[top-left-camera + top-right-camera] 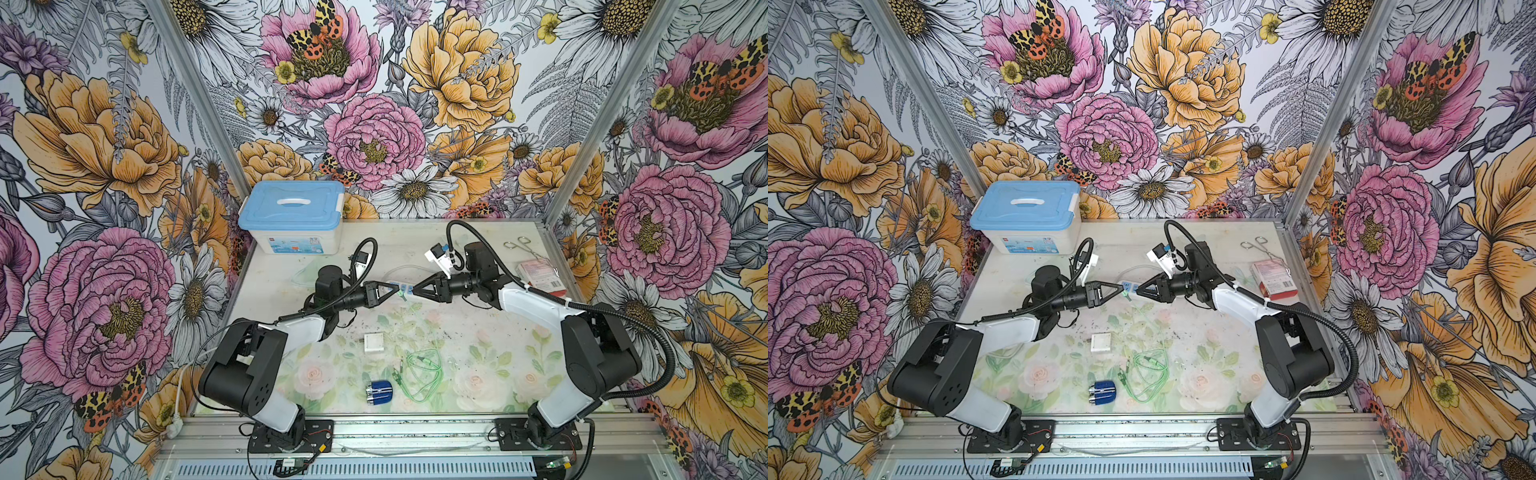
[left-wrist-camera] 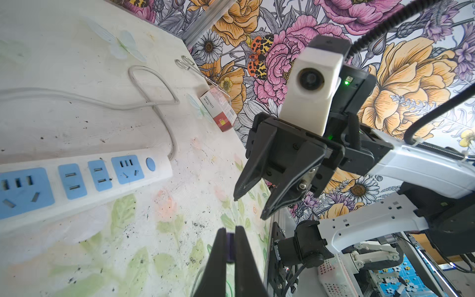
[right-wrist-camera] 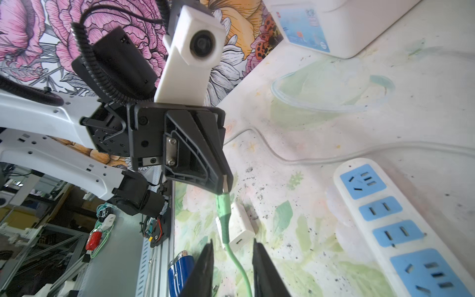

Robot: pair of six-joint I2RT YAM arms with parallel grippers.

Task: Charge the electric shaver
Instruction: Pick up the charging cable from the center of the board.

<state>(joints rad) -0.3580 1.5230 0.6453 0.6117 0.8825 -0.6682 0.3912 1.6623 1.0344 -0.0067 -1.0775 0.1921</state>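
**Left gripper** point(image 3: 224, 185): clenched on the metal plug of the green USB cable point(image 3: 223, 218). I pinch it at the very tip, so the lead hangs free below. I judge this leaves the plug easy to offer to a port.

**Right gripper** point(image 2: 250, 205): jaws parted, holding nothing. The hanging lead is beyond my fingertips, not between them.

**Arms:** both forearms reach level toward mid-table with wrists rolled sideways. The tips face each other, just apart, near the white power strip point(image 1: 401, 286).

**White cube charger** point(image 1: 374, 344): lies loose on the table point(image 1: 478, 332), not plugged in, between the strip and the shaver.

**Electric shaver** point(image 1: 379, 392): lies on its side at the front of the table, just beside the cable's coil and well apart from both grippers. I see no lead in it.
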